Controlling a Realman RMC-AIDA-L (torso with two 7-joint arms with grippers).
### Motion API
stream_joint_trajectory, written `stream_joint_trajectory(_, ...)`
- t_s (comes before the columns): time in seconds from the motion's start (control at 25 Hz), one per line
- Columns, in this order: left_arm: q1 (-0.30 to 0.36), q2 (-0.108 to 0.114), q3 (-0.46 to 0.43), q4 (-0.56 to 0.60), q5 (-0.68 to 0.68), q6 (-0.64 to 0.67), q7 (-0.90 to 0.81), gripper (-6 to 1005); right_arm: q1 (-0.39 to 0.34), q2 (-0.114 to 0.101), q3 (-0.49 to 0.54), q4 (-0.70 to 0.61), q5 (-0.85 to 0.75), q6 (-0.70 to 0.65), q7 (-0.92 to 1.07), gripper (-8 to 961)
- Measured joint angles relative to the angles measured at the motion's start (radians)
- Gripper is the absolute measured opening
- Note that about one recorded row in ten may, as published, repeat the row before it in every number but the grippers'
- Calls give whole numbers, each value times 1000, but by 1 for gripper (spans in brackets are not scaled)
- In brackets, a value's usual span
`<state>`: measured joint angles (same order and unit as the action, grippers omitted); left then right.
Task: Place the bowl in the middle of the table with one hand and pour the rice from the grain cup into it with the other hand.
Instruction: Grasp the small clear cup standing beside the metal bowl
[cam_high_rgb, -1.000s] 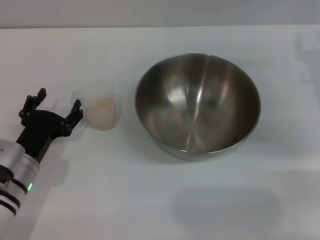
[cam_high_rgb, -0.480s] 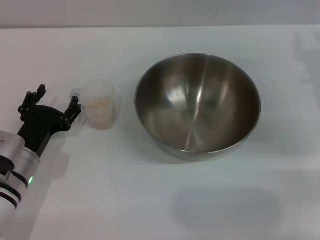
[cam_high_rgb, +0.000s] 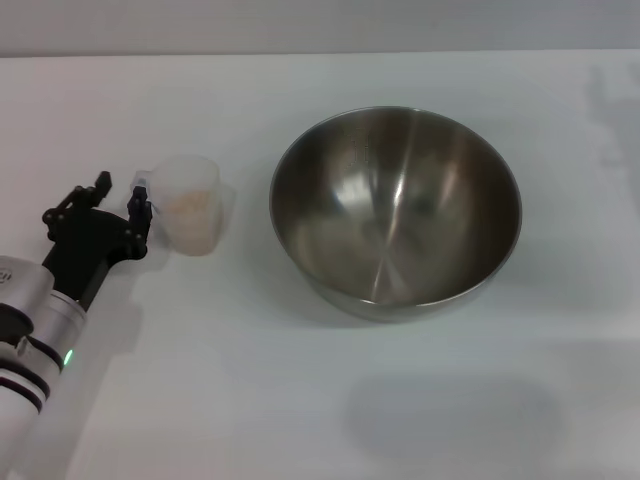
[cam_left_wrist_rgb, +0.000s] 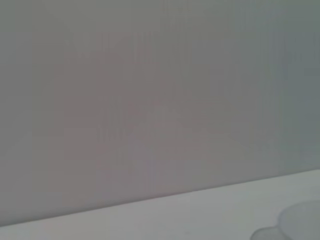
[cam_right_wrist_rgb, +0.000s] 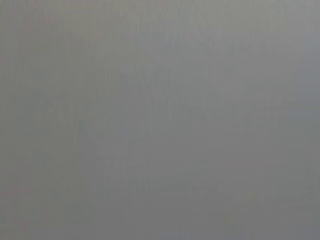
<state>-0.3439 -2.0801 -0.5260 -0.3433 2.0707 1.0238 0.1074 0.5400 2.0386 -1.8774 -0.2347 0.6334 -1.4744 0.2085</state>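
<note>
The steel bowl (cam_high_rgb: 395, 210) stands empty on the white table (cam_high_rgb: 300, 400), about mid-table. The clear grain cup (cam_high_rgb: 190, 215) stands to its left with pale rice (cam_high_rgb: 190, 208) inside. My left gripper (cam_high_rgb: 121, 190) is right beside the cup's left side, at its small handle (cam_high_rgb: 143, 181). Its fingers are open with a narrow gap, and the finger nearer the cup (cam_high_rgb: 139, 203) is touching or almost touching the handle. The cup's rim also shows in the left wrist view (cam_left_wrist_rgb: 300, 222). My right gripper is out of view.
The table's far edge (cam_high_rgb: 320, 53) runs along the back. A faint shadow (cam_high_rgb: 450, 415) lies on the table in front of the bowl.
My left gripper has moved in toward the cup's handle and its fingers have narrowed. The cup has shifted slightly to the left and back. The bowl has not moved.
</note>
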Motion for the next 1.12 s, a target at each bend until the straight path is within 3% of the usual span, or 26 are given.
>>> stream_joint_trajectory(0.12,-9,0,0,-11,0,-24,-1,614,0,0,0,0,0,-2,1,518)
stream_joint_trajectory(0.24,-19,0,0,-22,0,-48,-2,352,0,0,0,0,0,-2,3,518)
stream_joint_trajectory(0.44,-18,0,0,-39,-1,-41,-2,118,-2,0,3,0,0,-2,4,518)
stream_joint_trajectory(0.68,-18,0,-10,-41,-1,-34,0,16,-4,1,5,0,0,-4,4,517)
stream_joint_trajectory(0.88,-20,0,-29,-44,-2,28,24,20,-5,1,5,0,0,-5,1,517)
stream_joint_trajectory(1.12,-33,0,-83,-91,1,182,234,26,0,1,7,0,0,-4,-1,517)
